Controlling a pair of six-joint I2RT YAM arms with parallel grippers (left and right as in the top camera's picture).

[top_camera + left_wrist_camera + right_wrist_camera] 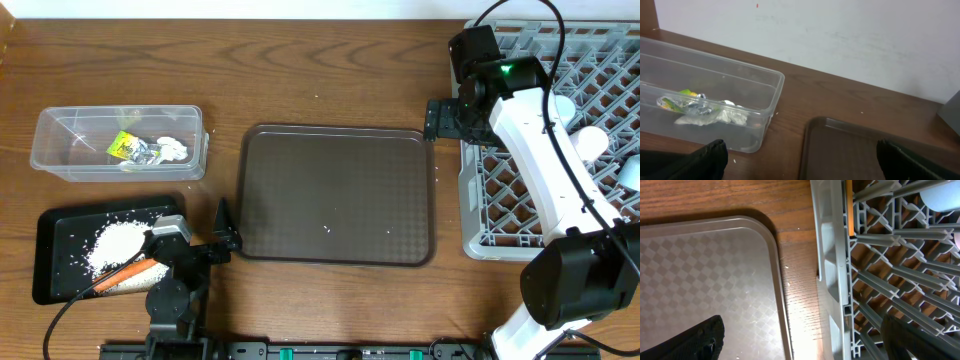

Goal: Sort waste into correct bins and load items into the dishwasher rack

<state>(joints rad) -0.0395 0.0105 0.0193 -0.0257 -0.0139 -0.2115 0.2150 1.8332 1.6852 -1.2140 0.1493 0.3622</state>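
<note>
The clear tub [60, 125] at the far left holds the yellow-green wrapper [122, 147], foil [150, 154] and tissue [176, 148]; these also show in the left wrist view [685, 100]. The black tray [60, 225] holds the rice [113, 243] and carrot [128, 273]. My left gripper [226, 228] [800, 162] is open and empty beside the black tray. My right gripper [433, 119] [807, 340] is open and empty over the gap at the grey rack's [480, 200] left wall. A pale cup [590, 142] sits in the rack. The plate is out of view; an orange chopstick shows in the rack by its left wall.
The brown serving tray [335, 195] lies in the middle with a few rice grains on it. Its corner shows in both wrist views [850, 145] [700, 270]. My right arm reaches over the rack and hides part of it.
</note>
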